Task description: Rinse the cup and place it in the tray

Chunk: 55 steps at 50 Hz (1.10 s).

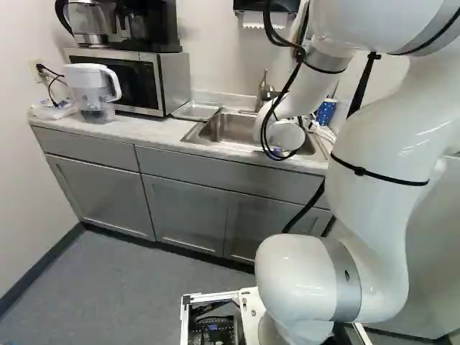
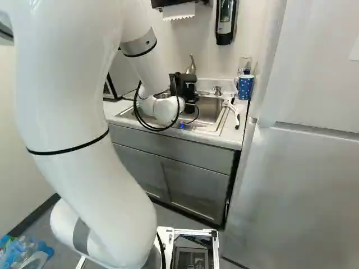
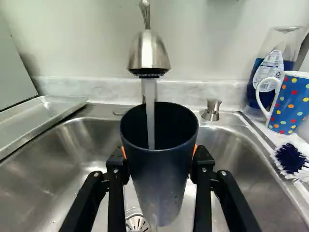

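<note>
Pale wall [image 3: 203, 48] behind steel sink [image 3: 91, 140]; tray [image 3: 36, 116] beside it. Dark cup [image 3: 159, 183] over sink, water [image 3: 150, 111] running in. End effector [image 3: 159, 159] clamped on cup from both sides. Probably stiff, slick wet, heavier as it fills; best grip mid-body, below rim.

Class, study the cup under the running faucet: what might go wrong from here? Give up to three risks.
1. Water from the faucet runs straight into the upright cup, so it may fill, grow heavier and perhaps slip in the gripper.
2. The cup's rim is close below the spout, so lifting straight up could knock it.
3. Carried to the tray unemptied, it would likely spill.
</note>
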Motion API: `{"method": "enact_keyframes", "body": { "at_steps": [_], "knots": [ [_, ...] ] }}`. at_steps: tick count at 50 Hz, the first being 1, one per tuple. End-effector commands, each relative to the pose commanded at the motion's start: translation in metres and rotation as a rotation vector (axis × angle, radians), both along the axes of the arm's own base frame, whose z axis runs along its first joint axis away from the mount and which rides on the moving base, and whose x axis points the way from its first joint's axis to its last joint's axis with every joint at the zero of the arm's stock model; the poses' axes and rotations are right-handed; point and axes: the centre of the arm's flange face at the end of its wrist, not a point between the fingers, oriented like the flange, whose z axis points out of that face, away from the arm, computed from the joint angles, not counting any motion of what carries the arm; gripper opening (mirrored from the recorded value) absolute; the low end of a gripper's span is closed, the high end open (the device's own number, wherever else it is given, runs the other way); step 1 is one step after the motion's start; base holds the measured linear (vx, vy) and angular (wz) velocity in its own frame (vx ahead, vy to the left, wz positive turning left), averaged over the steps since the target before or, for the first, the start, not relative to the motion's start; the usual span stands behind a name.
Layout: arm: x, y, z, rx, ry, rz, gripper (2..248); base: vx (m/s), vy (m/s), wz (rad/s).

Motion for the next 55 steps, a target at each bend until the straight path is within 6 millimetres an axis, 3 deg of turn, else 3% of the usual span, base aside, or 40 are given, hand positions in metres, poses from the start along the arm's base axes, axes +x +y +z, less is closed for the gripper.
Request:
{"method": "enact_keyframes", "body": {
  "at_steps": [55],
  "knots": [
    [0.0000,0.0000,0.0000,0.000,0.000,0.000,126,0.000,0.000,0.000]
  ]
}}
